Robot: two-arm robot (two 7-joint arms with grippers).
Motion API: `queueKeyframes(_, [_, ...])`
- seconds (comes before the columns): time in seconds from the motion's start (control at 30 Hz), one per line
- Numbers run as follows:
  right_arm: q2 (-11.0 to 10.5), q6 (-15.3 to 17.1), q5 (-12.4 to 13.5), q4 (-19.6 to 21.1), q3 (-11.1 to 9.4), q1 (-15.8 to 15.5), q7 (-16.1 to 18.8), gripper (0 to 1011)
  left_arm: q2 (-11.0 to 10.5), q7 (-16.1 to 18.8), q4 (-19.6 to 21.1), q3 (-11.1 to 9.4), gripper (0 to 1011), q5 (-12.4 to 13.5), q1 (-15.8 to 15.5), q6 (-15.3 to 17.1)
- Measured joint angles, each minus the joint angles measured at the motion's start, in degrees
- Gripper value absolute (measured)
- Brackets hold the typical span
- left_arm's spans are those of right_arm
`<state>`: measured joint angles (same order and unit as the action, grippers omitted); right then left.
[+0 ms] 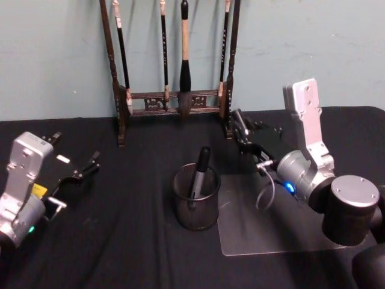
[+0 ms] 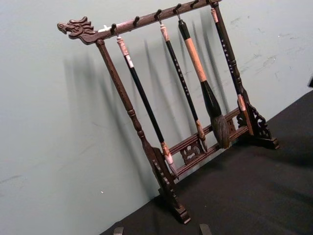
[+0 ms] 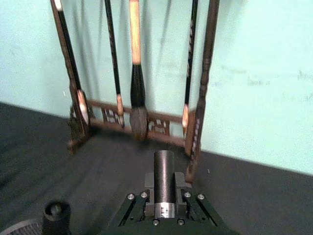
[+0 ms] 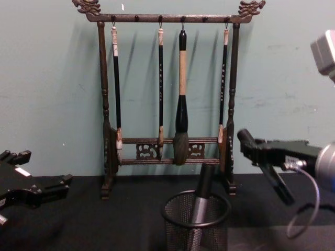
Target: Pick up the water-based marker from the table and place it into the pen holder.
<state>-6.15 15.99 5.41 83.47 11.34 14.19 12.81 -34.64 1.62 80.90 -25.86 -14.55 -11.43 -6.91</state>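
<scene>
Another marker (image 1: 199, 171), dark with a grey barrel, stands leaning inside the black mesh pen holder (image 1: 194, 212) at the middle of the black table (image 1: 120, 241). The chest view shows the marker (image 4: 202, 198) poking above the holder's rim (image 4: 194, 223). My right gripper (image 1: 243, 135) holds the dark water-based marker, raised behind and to the right of the holder, close to the rack's right post. Its fingers (image 4: 243, 140) are closed on it. At the far left my left gripper (image 1: 78, 179) rests low and open, holding nothing.
A tall dark wooden brush rack (image 1: 174, 99) with several hanging brushes stands at the back against the pale green wall. A clear greyish sheet (image 1: 264, 226) lies on the cloth right of the holder, under the right arm.
</scene>
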Motion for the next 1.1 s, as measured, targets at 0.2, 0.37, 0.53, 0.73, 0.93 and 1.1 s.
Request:
queueKeyframes(0.2, [0.4, -5.3, 2.6, -1.2, 0.8, 2.2, 2.0, 237, 0.0, 0.0, 0.0, 0.0, 1001, 0.0, 0.0, 0.0])
queueKeyframes(0.37, [0.3, -10.2, 5.1, -1.9, 2.8, 4.1, 5.5, 237, 0.0, 0.0, 0.0, 0.0, 1001, 0.0, 0.0, 0.0])
queueKeyframes(0.53, [0.4, -11.3, 6.2, -2.3, 3.9, 4.7, 7.1, 237, 0.0, 0.0, 0.0, 0.0, 1002, 0.0, 0.0, 0.0])
queueKeyframes(0.73, [0.4, -11.6, 8.2, -2.8, 5.3, 5.0, 9.0, 237, 0.0, 0.0, 0.0, 0.0, 1001, 0.0, 0.0, 0.0])
queueKeyframes(0.93, [0.1, -11.4, 10.4, -2.9, 6.8, 5.0, 10.9, 237, 0.0, 0.0, 0.0, 0.0, 1001, 0.0, 0.0, 0.0])
queueKeyframes(1.1, [-0.6, -10.9, 12.0, -2.6, 8.1, 4.7, 12.3, 237, 0.0, 0.0, 0.0, 0.0, 1001, 0.0, 0.0, 0.0])
